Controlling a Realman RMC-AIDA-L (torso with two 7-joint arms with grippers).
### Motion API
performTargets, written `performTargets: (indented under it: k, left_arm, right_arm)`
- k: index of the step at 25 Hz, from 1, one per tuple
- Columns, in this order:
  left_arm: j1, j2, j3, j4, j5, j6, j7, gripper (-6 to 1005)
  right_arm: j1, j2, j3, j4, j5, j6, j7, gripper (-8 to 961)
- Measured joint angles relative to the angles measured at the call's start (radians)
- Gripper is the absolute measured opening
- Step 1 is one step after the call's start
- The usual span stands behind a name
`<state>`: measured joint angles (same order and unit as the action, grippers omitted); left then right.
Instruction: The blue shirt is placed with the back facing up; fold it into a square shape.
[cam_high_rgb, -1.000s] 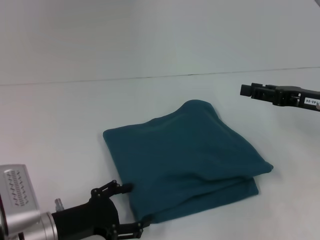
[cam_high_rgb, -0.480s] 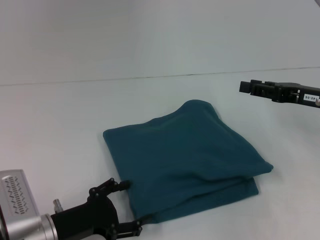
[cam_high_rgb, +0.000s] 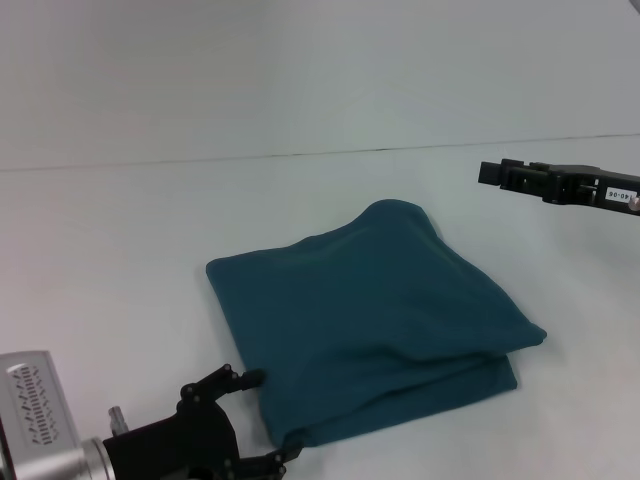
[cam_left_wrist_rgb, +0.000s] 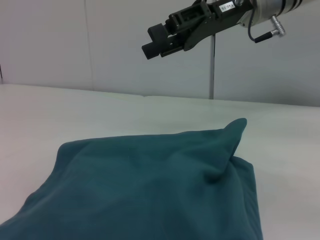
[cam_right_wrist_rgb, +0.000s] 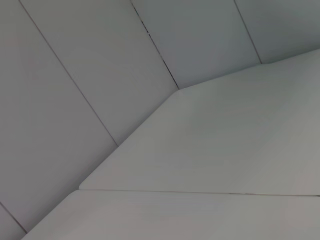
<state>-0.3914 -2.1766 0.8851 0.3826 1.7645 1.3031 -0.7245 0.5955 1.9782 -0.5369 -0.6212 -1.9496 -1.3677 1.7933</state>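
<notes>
The blue shirt (cam_high_rgb: 370, 320) lies folded into a rough square in the middle of the white table (cam_high_rgb: 120, 240). It fills the lower part of the left wrist view as the blue shirt (cam_left_wrist_rgb: 150, 185). At the near left my left gripper (cam_high_rgb: 262, 418) is open, its fingertips (cam_high_rgb: 250, 377) right at the shirt's near-left corner with nothing held. Raised over the table at the far right is my right gripper (cam_high_rgb: 492, 173), well apart from the shirt. The same right gripper (cam_left_wrist_rgb: 159, 42) shows from the left wrist, hanging above the shirt's far side.
A seam (cam_high_rgb: 300, 155) crosses the table behind the shirt. The right wrist view holds only the bare table surface (cam_right_wrist_rgb: 225, 130) and grey wall panels (cam_right_wrist_rgb: 75, 75).
My left gripper has come down a little, still open. The right gripper has shifted slightly. The shirt has not moved.
</notes>
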Motion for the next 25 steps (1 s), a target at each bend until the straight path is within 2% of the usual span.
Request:
performTargets:
  k: [15, 25]
  left_arm:
    - [0.002, 0.0, 0.002, 0.001, 0.007, 0.001, 0.005, 947]
    - [-0.011, 0.0, 0.003, -0.012, -0.001, -0.026, 0.003, 888]
  right_arm:
    - [0.012, 0.001, 0.0, 0.0, 0.0, 0.013, 0.0, 556]
    - [0.013, 0.0, 0.0, 0.0, 0.0, 0.013, 0.0, 556]
